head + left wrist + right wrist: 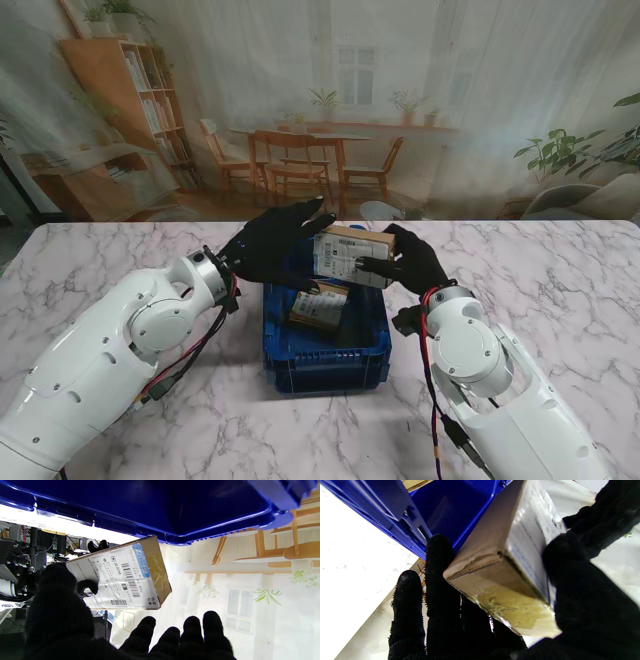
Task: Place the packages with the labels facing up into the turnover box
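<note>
Package (353,256) sits in the right hand (408,262), held tight, up over the far end of the blue box (325,363). The left hand (272,245) is beside it, fingers spread, holding nothing.

From the left wrist, the label (117,580) faces this hand.

From the right wrist, fingers (437,562) and thumb pinch the package's short end; the box lies just past them.

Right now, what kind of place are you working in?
Likely a lab or demo cell: a marble-pattern table, a printed room backdrop behind it, and equipment and cables in the left wrist view.
</note>
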Robot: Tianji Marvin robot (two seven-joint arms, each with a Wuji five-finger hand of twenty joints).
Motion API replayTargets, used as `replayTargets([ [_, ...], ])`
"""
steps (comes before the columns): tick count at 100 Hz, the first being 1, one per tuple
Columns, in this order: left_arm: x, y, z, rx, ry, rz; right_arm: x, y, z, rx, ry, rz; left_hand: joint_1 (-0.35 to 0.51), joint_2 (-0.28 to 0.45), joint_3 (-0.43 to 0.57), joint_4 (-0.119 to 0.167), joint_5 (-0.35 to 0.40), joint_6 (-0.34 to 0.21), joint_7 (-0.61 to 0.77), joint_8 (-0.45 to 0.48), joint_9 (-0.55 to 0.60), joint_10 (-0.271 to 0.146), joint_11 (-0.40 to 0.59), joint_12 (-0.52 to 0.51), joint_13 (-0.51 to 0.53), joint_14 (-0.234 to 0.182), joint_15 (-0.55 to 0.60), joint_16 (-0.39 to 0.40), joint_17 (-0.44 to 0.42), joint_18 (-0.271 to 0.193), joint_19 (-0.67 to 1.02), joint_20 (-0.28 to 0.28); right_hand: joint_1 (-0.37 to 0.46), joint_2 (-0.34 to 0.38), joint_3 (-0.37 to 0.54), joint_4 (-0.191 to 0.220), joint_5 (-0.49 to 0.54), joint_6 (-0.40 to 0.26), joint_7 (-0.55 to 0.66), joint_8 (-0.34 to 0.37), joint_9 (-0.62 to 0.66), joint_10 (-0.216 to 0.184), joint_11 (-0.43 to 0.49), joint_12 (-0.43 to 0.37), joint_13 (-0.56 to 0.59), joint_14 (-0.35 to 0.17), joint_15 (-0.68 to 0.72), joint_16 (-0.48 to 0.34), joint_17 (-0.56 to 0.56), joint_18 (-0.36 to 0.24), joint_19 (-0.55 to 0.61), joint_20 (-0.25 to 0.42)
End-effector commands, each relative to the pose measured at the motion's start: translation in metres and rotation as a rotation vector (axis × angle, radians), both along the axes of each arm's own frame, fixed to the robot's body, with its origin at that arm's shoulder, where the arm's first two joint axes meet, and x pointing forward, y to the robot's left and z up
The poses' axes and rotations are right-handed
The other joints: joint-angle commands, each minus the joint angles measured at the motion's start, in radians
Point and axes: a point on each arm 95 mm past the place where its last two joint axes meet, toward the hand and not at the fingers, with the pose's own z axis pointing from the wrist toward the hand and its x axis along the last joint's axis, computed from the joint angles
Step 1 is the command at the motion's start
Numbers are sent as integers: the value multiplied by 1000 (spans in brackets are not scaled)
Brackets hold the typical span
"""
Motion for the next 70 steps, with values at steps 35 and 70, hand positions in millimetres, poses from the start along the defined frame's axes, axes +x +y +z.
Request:
replayTargets([
  [35, 8, -27, -4, 88, -45, 26, 2, 16, 8, 39, 10, 12, -33, -89, 14, -2, -48, 68, -32, -49, -55, 3, -25, 12, -55, -25, -34, -31, -24, -42, -46, -27, 257, 176, 184, 70, 6, -89, 69, -7, 105, -74, 177, 6, 47, -47, 78, -6, -16, -10, 23, 15],
  [70, 13, -36, -9, 141, -72, 44, 2, 23, 5, 63, 47, 27, 130, -95, 76, 76, -50, 21, -23, -60, -40, -41, -2, 79, -37, -29, 32, 25, -19, -58, 35, 12, 268, 183, 181, 72, 5, -65, 65, -20, 108, -71, 182, 5, 50, -42, 90, -7, -18, -5, 22, 16],
])
